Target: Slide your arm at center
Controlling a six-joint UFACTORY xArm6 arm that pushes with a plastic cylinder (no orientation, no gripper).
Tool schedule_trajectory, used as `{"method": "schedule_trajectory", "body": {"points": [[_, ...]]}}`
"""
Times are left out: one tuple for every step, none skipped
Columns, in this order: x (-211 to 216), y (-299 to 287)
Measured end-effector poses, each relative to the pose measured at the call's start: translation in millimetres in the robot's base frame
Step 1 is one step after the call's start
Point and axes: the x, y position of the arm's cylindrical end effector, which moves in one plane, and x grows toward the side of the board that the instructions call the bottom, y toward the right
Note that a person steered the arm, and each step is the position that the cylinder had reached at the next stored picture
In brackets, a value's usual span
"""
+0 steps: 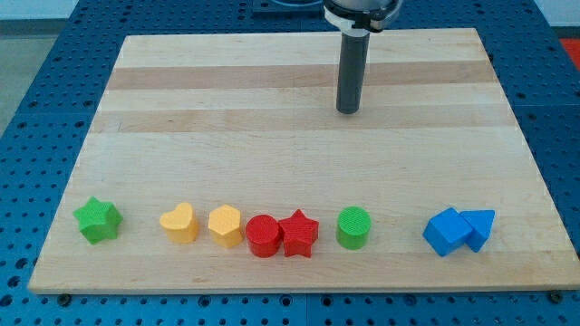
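Note:
My tip (348, 110) rests on the wooden board (227, 127) in its upper part, a little right of the middle, far above all the blocks. The blocks lie in a row near the view's bottom edge. From left to right: a green star (98, 220), a yellow heart (180, 223), a yellow hexagon (225, 225), a red cylinder (263, 235) touching a red star (298, 234), a green cylinder (353, 227), a blue cube (446, 231) touching a blue triangle (479, 226).
The board lies on a blue perforated table (36, 81) that shows on all sides. The arm's dark rod (352, 68) comes down from the view's top edge.

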Motion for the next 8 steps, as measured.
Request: {"method": "schedule_trajectory", "body": {"points": [[0, -1], [0, -1], [0, -11], [0, -29], [0, -47], [0, -51], [0, -51], [0, -51]]}}
